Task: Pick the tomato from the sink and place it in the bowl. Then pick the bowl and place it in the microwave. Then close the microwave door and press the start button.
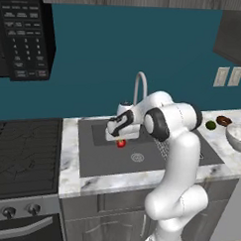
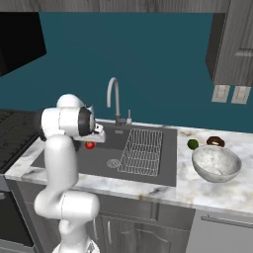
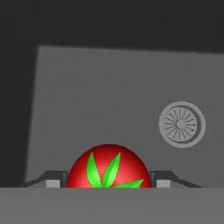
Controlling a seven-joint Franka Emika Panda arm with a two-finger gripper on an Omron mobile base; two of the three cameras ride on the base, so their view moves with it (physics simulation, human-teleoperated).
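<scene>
Far left in the left base view, the black microwave [image 1: 24, 34] hangs above the stove; its keypad has small white labels, too small to read, and a red display at the top edge that I cannot make out. Right of the stove, the dark grey sink [image 1: 103, 161] sits in a marbled counter, with the curved faucet [image 1: 140, 86] behind it.

My gripper [image 3: 109, 183] is raised above the sink floor, over the left part of the basin. In the hand view the tomato [image 3: 109, 167] sits directly between my two fingertips [image 3: 52, 183], one just beside each flank. My jaws are spread about as wide as the fruit; whether they press on it I cannot tell. The tomato is round, with no long axis, and its green stem leaves face up toward my hand. The drain [image 3: 181, 124] lies to its right.

Further right, a wire rack [image 2: 142, 150], then on the counter a green fruit [image 2: 192, 144], a dark brown ring [image 2: 215, 141] and the marbled bowl [image 2: 216, 163].
</scene>
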